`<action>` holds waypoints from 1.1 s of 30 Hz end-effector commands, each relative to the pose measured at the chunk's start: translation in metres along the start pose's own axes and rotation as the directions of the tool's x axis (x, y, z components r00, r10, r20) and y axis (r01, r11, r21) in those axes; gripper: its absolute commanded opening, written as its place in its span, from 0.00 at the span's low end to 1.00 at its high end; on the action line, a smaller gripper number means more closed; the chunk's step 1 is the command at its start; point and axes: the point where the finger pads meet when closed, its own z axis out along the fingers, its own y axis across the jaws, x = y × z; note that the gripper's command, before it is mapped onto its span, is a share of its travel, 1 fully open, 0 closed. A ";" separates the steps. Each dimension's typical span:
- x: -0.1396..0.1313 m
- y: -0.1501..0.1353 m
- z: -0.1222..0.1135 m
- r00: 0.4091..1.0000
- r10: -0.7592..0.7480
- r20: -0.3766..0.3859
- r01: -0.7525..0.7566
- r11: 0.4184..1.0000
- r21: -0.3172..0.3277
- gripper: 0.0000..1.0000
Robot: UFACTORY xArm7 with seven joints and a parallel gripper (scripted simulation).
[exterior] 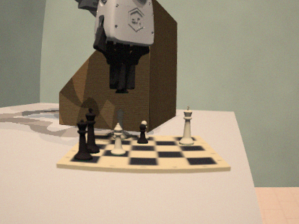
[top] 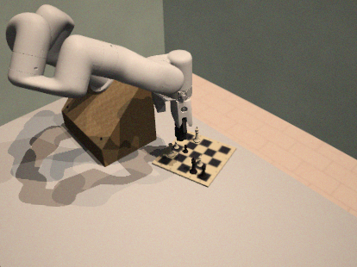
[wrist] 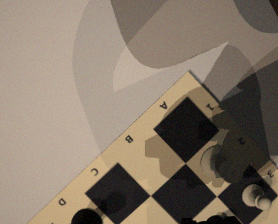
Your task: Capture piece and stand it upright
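Note:
The small chessboard (top: 194,155) lies on the table beside the arm's base; it also shows in the exterior view (exterior: 144,157) and in the wrist view (wrist: 175,170). My gripper (exterior: 122,89) hangs well above the board's near-base corner, shut on a small black piece (exterior: 121,89) that is mostly hidden between the dark fingers. It also shows in the top view (top: 181,132). On the board stand two tall black pieces (exterior: 87,137), a white piece (exterior: 118,140), a black pawn (exterior: 142,135) and a tall white piece (exterior: 187,126), all upright.
The brown wooden base block (top: 109,123) stands right behind the board. A pale tiled floor strip (top: 276,132) runs beyond the table's far edge. The board's edge letters and numbers (wrist: 125,140) show in the wrist view.

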 end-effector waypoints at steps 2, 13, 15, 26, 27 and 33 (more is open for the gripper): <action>-0.001 -0.001 -0.019 1.000 0.000 0.004 0.000 1.000 0.001 0.00; -0.001 -0.001 -0.020 1.000 0.000 0.004 0.000 1.000 0.001 0.00; -0.008 -0.008 -0.020 1.000 0.015 0.005 -0.015 1.000 0.002 0.00; -0.092 -0.098 -0.017 0.973 0.229 0.008 -0.229 0.973 0.002 0.00; -0.092 -0.098 -0.017 0.973 0.229 0.008 -0.229 0.973 0.002 0.00; -0.118 -0.130 -0.014 0.950 0.313 0.004 -0.313 0.950 0.000 0.00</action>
